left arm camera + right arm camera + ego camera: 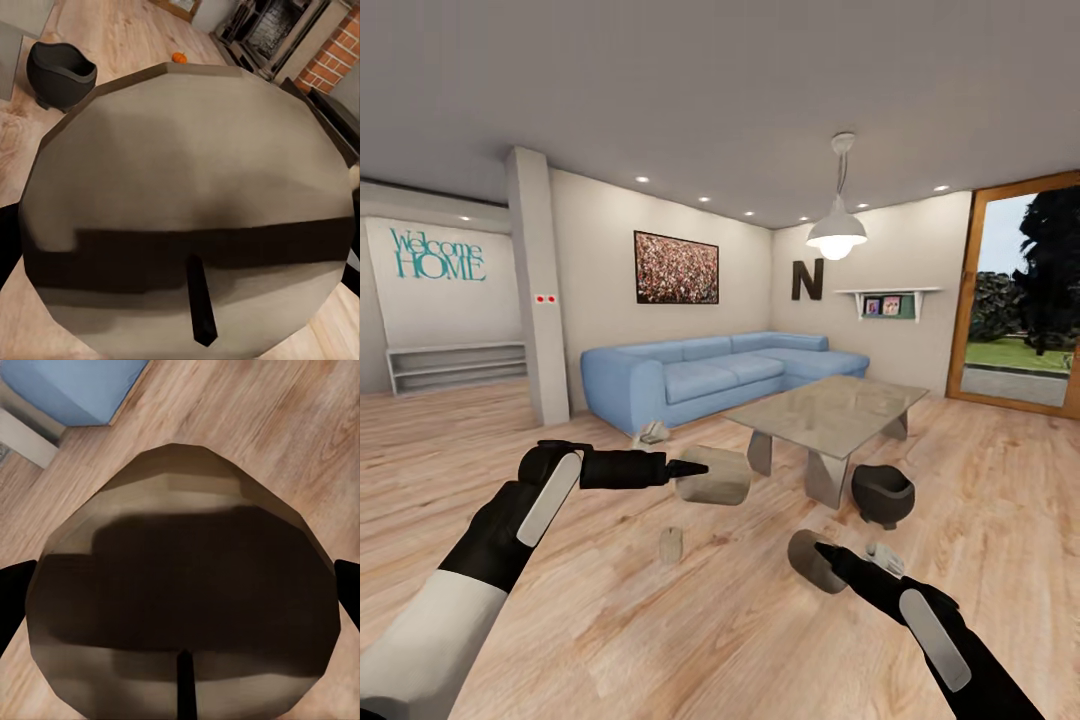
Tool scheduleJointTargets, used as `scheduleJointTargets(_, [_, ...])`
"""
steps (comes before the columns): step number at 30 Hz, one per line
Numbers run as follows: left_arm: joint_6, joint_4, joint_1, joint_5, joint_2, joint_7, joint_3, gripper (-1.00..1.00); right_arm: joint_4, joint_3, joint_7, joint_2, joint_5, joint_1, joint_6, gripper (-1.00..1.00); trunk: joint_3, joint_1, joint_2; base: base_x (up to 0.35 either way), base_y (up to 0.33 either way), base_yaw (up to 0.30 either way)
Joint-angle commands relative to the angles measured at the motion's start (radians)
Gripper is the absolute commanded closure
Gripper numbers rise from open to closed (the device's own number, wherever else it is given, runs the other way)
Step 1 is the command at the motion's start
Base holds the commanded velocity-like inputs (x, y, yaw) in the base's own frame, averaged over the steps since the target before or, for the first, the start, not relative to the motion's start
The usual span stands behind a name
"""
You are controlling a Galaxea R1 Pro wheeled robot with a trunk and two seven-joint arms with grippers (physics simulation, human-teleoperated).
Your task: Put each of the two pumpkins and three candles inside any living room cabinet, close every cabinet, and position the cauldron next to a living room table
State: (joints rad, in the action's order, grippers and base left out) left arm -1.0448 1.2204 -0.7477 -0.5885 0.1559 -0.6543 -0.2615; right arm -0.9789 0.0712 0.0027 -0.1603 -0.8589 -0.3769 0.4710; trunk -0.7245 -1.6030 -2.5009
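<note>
Clenched on the left-hand candle [712,477] with the left gripper [695,468]: dark fingers [6,244] pressed against opposite sides of the tan cylinder, seen end-on in the left wrist view, with a thin dark wick across the round face. Held lying sideways, clear of the wooden floor [660,640], in front of the robot's left side.

Grasping the right-hand candle [812,562] with the right gripper [830,553] in the same way, black fingers [11,600] at both edges of the shaded end face. Carried low above the floor at the robot's right.

Between the two arms and a little further back, a third, loose candle [671,545] standing upright on the planks, apart from both grippers.

Beyond the grippers, the glass-topped coffee table [830,410] on grey angled legs, with the black cauldron [882,493] on the floor just beside its near corner leg. Behind the table, a blue corner sofa [710,375] against the wall.

Past the left-hand candle's rim in the left wrist view, one orange pumpkin [178,57] on the floor, well apart from the cauldron and near a brick fireplace [315,37].
</note>
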Motion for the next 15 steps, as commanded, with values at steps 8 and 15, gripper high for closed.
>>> scheduleJointTargets(8, [-0.002, 0.001, -0.001, 0.006, 0.001, -0.005, -0.001, 1.0, 0.002, 0.001, 0.0, -0.001, -0.001, -0.001, 0.003, 1.0, 0.015, 0.011, 0.015, -0.146, 0.0, 0.0])
scheduleJointTargets(15, [-0.002, 0.001, -0.001, 0.006, 0.001, -0.005, -0.001, 1.0, 0.003, 0.001, 0.0, -0.001, 0.0, -0.001, 0.003, 1.0, 0.026, 0.037, 0.064, -0.322, 0.0, 0.0])
